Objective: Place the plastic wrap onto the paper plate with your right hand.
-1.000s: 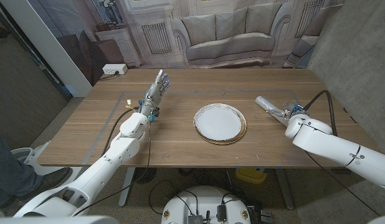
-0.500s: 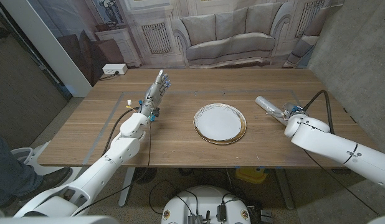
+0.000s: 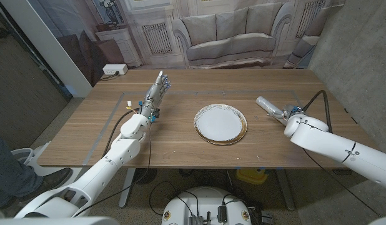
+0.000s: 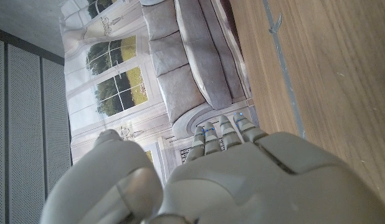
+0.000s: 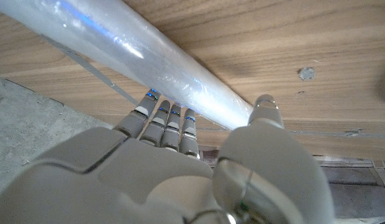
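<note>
The plastic wrap (image 3: 269,105) is a clear roll lying on the right part of the table, right of the paper plate (image 3: 220,123), a white plate with a gold rim at the table's middle. My right hand (image 3: 292,113) is at the roll's near end, mostly hidden by its wrist. In the right wrist view the roll (image 5: 142,56) runs just past the straight fingertips (image 5: 160,117) and the thumb (image 5: 265,112), which stand apart without closing on it. My left hand (image 3: 157,92) stands with fingers extended, holding nothing, left of the plate.
A black cable (image 3: 325,106) loops over the table beside my right arm. Tape lines (image 3: 127,95) mark a rectangle on the wood. The table's right edge is well to the right of the roll. A backdrop with a sofa picture hangs behind the far edge.
My right arm has sunk slightly at the roll's near end. The roll, the plate and my left hand have not moved.
</note>
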`<action>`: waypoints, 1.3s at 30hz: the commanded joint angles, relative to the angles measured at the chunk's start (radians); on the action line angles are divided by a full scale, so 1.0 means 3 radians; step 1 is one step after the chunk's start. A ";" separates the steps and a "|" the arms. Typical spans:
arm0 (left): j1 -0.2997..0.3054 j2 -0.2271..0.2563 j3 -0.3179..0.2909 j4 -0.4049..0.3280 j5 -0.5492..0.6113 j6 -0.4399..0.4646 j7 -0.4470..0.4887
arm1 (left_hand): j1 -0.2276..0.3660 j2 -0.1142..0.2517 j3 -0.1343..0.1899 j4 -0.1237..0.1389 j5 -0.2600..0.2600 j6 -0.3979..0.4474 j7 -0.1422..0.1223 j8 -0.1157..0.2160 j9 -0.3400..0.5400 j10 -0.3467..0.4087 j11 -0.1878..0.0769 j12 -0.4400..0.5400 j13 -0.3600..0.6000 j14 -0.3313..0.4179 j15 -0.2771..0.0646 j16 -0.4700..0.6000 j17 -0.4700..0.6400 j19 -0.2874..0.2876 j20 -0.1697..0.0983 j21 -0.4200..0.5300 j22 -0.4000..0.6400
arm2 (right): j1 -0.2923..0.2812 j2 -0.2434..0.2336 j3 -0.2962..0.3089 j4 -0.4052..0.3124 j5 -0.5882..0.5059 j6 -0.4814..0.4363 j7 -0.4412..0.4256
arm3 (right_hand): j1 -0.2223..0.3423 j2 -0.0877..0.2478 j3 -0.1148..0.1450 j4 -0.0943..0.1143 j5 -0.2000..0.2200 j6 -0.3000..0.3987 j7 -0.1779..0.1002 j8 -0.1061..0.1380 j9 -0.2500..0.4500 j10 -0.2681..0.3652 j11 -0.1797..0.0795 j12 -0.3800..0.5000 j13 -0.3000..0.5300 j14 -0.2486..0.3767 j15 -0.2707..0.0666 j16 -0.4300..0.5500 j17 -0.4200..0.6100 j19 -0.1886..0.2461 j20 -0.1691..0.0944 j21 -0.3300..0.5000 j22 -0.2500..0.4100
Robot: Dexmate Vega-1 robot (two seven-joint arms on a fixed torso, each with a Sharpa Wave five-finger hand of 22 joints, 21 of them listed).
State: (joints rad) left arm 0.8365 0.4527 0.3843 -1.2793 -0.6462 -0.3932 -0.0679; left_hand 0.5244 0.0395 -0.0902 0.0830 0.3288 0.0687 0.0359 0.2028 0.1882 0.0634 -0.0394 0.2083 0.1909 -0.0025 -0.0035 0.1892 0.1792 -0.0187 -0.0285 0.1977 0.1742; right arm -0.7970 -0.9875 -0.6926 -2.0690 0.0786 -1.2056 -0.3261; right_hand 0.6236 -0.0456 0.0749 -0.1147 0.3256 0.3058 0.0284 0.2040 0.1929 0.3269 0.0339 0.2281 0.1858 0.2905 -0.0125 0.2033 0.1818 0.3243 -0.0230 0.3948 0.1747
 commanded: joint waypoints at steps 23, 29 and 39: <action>-0.0076 -0.0070 0.0020 0.0140 -0.0004 0.0009 0.0005 | 0.0027 0.0011 -0.0042 0.0004 -0.0003 0.0044 -0.0012 0.0005 0.0010 0.0040 0.0000 -0.0007 0.0000 0.0016 -0.0012 -0.0002 0.0014 -0.0056 -0.0004 -0.0011 0.0016 | 0.0163 0.0109 -0.0130 0.0284 0.0007 0.0038 0.0073 | 0.0228 0.0057 0.0067 -0.0085 0.0069 0.0132 0.0014 0.0056 0.0017 0.0099 -0.0053 0.0018 -0.0001 0.0125 -0.0065 0.0003 0.0001 0.0175 -0.0060 -0.0017 0.0008; -0.0095 -0.0068 0.0021 0.0154 0.0004 0.0013 0.0003 | 0.0029 0.0013 -0.0046 0.0005 -0.0004 0.0047 -0.0011 0.0005 0.0010 0.0042 -0.0010 -0.0007 0.0000 0.0015 -0.0013 -0.0002 0.0014 -0.0055 -0.0001 -0.0009 0.0016 | 0.0194 0.0133 -0.0155 0.0329 -0.0003 0.0031 0.0080 | 0.0340 0.0099 0.0105 -0.0114 0.0088 0.0199 0.0005 0.0070 0.0019 0.0148 -0.0074 0.0027 -0.0001 0.0180 -0.0095 0.0007 0.0000 0.0239 -0.0077 -0.0021 0.0009; -0.0131 -0.0078 0.0036 0.0181 0.0002 0.0048 -0.0011 | 0.0031 0.0017 -0.0054 0.0006 -0.0004 0.0046 -0.0011 0.0003 0.0010 0.0040 0.0005 -0.0009 0.0000 0.0017 -0.0013 -0.0002 0.0014 -0.0063 0.0006 -0.0010 0.0016 | 0.0210 0.0178 -0.0125 0.0401 0.0036 0.0014 0.0089 | 0.0659 0.0206 0.0211 -0.0169 0.0100 0.0306 -0.0031 0.0075 0.0024 0.0264 -0.0087 0.0039 -0.0002 0.0302 -0.0163 0.0007 -0.0002 0.0505 -0.0162 0.0004 0.0008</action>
State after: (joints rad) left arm 0.8075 0.4346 0.3908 -1.2376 -0.6432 -0.3866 -0.0663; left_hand 0.5270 0.0421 -0.0995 0.0870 0.3289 0.0723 0.0322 0.2028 0.1882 0.0672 -0.0354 0.2083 0.1909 -0.0025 -0.0035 0.1893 0.1793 -0.0314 -0.0268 0.1977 0.1741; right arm -0.7429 -0.9491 -0.7323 -1.9739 0.0776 -1.1951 -0.3075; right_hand 0.7931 0.0092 0.1278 -0.1612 0.3520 0.3833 0.0224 0.2236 0.1980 0.3901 0.0073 0.2360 0.1859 0.3655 -0.0416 0.2032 0.1818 0.4531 -0.0482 0.3918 0.1784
